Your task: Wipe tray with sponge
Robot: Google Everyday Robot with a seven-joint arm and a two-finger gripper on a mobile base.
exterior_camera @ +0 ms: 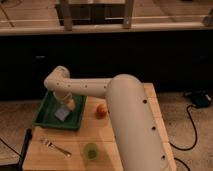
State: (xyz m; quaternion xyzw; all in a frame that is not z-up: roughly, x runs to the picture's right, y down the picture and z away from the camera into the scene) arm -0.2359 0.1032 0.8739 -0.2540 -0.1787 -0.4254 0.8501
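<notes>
Near the worktop's left edge, your gripper (68, 104) hung just over the sponge (62, 114) inside the tray (46, 113), its hold impossible to tell, so you likely needed flat, steady pressure and strokes kept within the rims.

Dimly lit from above, with a warm cast. Brightens the top of the arm (127, 92); leaves the gripper (64, 108), low over the tray (46, 113), shaded.

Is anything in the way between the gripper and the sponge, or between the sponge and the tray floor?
Nothing visible. The sponge lies inside the tray, right below the gripper, which hangs over the tray. The orange, green cup and fork sit outside the tray on the table.
</notes>
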